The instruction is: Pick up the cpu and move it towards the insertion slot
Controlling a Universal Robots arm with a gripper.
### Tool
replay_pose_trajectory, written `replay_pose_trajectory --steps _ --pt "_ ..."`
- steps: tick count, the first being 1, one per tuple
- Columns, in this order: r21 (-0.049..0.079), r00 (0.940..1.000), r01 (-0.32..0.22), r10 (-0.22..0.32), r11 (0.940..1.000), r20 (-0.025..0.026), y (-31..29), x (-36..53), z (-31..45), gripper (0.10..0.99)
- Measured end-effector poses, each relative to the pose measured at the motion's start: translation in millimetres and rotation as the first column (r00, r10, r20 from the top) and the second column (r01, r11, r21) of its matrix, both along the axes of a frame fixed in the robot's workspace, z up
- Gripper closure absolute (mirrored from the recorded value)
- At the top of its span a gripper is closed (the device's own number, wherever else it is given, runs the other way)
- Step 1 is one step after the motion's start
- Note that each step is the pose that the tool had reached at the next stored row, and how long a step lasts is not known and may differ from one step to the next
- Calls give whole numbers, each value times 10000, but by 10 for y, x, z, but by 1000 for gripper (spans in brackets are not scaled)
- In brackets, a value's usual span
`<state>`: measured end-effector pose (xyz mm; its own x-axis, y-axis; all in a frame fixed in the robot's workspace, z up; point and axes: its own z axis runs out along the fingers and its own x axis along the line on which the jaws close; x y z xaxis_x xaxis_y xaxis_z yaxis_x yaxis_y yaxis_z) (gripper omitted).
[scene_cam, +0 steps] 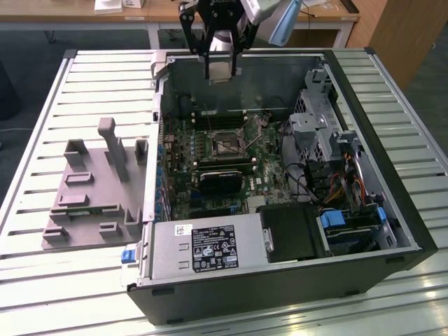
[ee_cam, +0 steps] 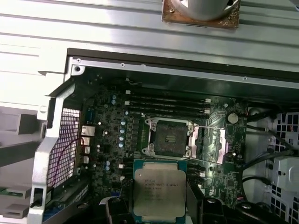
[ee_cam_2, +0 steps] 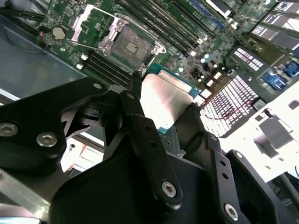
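Note:
My gripper [scene_cam: 221, 61] hangs above the far wall of the open computer case [scene_cam: 161, 140], shut on the cpu [scene_cam: 222, 68], which it holds by two opposite edges. The cpu [ee_cam: 159, 189] is a flat square chip with a silver top and a green rim. Its shiny face [ee_cam_2: 164, 99] sits between the black fingers [ee_cam_2: 136, 109] in the second wrist view. The insertion slot [scene_cam: 227, 143] lies on the green motherboard below and ahead of the chip. Its silver frame around a dark centre shows in both wrist views [ee_cam: 168, 137] [ee_cam_2: 131, 46]. The chip is clear of the slot, in the air.
A grey fixture block [scene_cam: 91, 189] lies on the slatted table [scene_cam: 42, 140] at the exterior view's left. Inside the case are a black ribbed block [scene_cam: 220, 178], a power supply [scene_cam: 203, 248] and a drive cage with cables [scene_cam: 329, 133]. A round metal part [ee_cam: 201, 11] rests beyond the case.

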<state>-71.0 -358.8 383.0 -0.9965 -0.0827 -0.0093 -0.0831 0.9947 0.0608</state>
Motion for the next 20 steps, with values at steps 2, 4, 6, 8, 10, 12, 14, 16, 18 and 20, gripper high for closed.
replay_pose_trajectory --steps 2,4,6,8,10,12,14,16,18,20 --pt "0 10000 -15 15 10000 0 15 33 -10 549" --pt "-1 10000 -31 31 10000 -1 31 66 -20 549" --pt "-1 10000 -48 48 10000 -1 45 97 -29 549" --pt "-1 10000 -68 68 10000 -1 61 128 -39 549" --pt "0 10000 -88 88 10000 0 76 158 -48 549" --pt "-1 9999 -109 109 9999 0 92 186 -57 549" --pt "0 9999 -130 130 9999 0 108 214 -66 549" --pt "-2 9999 -152 152 9999 -1 124 243 -75 549" --pt "-1 9999 -172 172 9999 -1 140 268 -87 549" --pt "-1 9998 -194 194 9998 0 159 289 -100 549"
